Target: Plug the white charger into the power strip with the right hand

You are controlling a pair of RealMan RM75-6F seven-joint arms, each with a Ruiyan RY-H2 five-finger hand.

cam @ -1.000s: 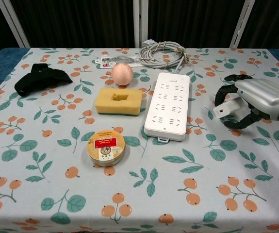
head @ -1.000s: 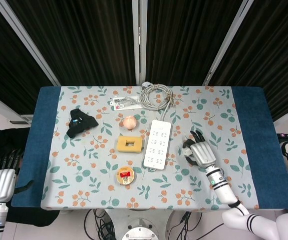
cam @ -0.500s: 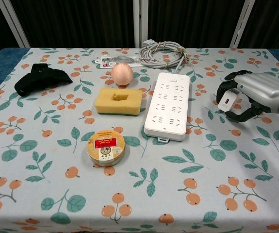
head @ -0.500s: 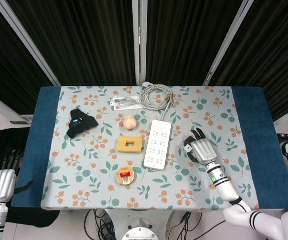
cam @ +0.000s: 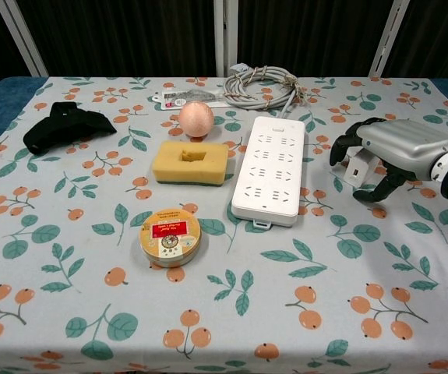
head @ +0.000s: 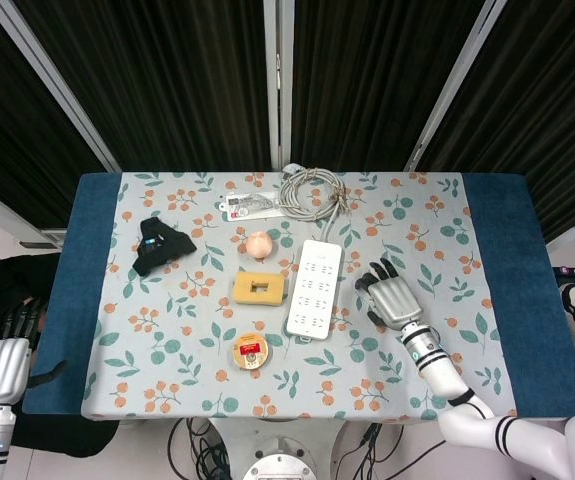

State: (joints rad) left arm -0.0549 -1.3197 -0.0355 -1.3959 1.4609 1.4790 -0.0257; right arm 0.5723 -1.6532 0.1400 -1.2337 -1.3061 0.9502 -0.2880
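A: Nearest us, a round tin [cam: 170, 237] sits alone on the flowered bench [cam: 68, 312]. What is our right robot hand [cam: 379, 156] doing just past it?

B: It holds the white charger [cam: 358, 167] in curled fingers, on the cloth and just to the right of the power strip [cam: 270, 167]. We judge the charger is set down there so the hand can take a new grip on it.

A: And our left robot hand [head: 1, 366]?

B: It hangs beside the bench's near left edge, holding nothing, fingers straight and only slightly apart.

A: Is there room to move in?

B: We think so. The strip lies lengthwise with bare cloth along its right side. A yellow sponge [cam: 190, 161] lies close on its left, a pink ball [cam: 196, 118] beyond that, and the coiled cord [cam: 262, 84] lies at the far end, so we would come from the right.
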